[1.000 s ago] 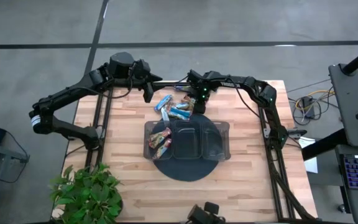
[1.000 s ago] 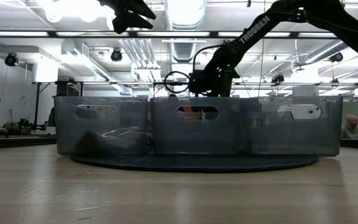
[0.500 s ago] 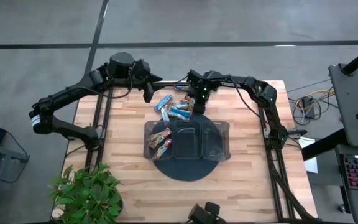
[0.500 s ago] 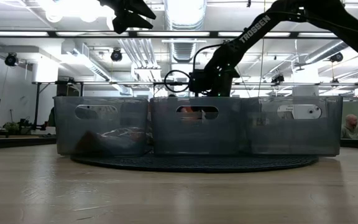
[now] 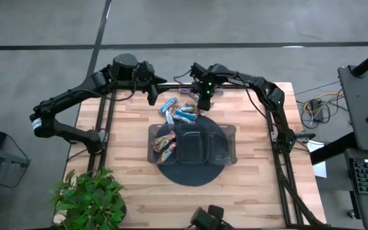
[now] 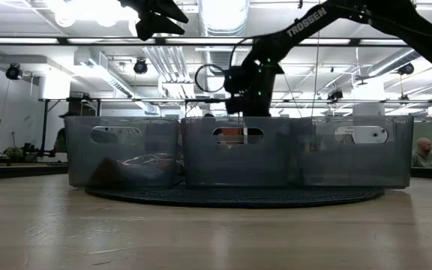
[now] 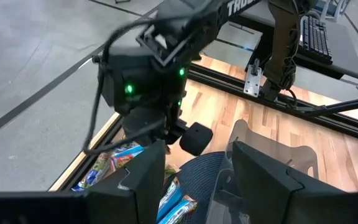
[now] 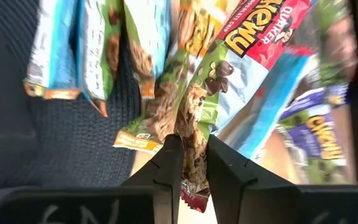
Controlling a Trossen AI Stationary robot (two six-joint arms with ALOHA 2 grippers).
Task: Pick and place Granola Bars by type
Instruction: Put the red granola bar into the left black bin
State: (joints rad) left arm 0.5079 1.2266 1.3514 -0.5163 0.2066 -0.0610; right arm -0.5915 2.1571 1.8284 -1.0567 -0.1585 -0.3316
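Observation:
A pile of foil-wrapped granola bars [image 5: 176, 110], light blue, purple and reddish, lies on the wood just beyond the tray; more reddish bars [image 5: 165, 144] lie in the tray's left compartment. My right gripper [image 5: 202, 102] [image 8: 191, 165] hangs over the pile's right side, shut on a reddish multicolour bar [image 8: 253, 37]. My left gripper [image 5: 152, 96] [image 7: 197, 149] waits open, high above the table's far left part, left of the pile. My right gripper pinches the reddish bar by one end [image 8: 191, 140] between its two fingers [image 8: 169, 168], coming from above and pointing down. The bar hangs below the fingers over the other bars; whether its lower end touches the pile I cannot tell.
The dark three-compartment tray [image 5: 232, 131] sits on a round dark mat [image 5: 190, 176] at the table's middle; its middle and right compartments show no bars. A potted plant [image 5: 91, 198] stands at the near left corner. Bare wood lies left and right of the tray.
My right gripper has risen from the pile and shifted slightly toward the table's far edge, after closing, with the reddish bar coming up with it. The left arm kept still.

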